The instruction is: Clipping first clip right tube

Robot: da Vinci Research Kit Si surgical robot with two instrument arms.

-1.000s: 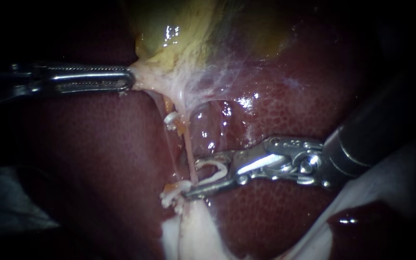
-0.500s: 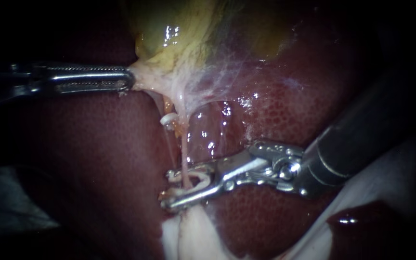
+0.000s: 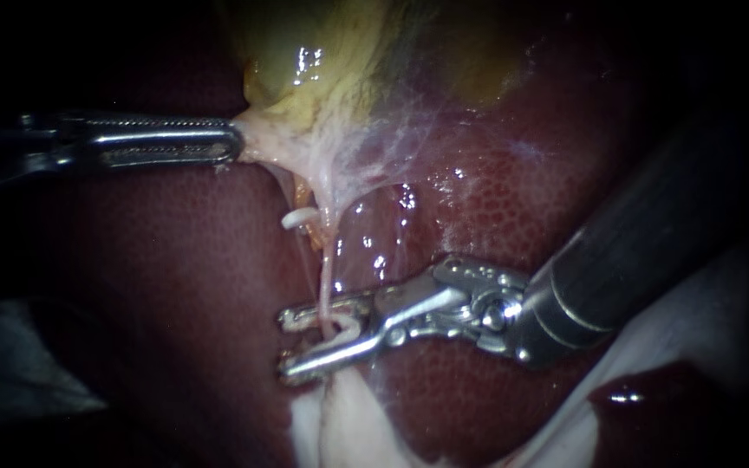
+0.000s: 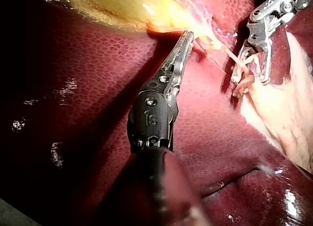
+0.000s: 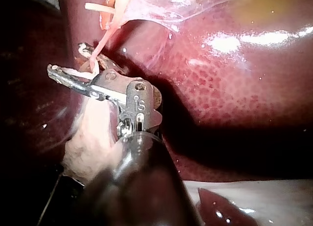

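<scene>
My left instrument (image 3: 232,143) and right instrument (image 3: 288,345) are silvery steel tips on dark, glossy shafts.

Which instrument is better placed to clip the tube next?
Right. The right instrument has its open jaws on either side of the thin tube, so it probably only needs to close. The left instrument is shut on the gallbladder edge.

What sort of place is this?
Looks like a surgical robot workspace, close on tissue: dark red liver and yellowish gallbladder, the left instrument gripping the gallbladder, the right instrument at a thin tube, a white clip nearby.
</scene>
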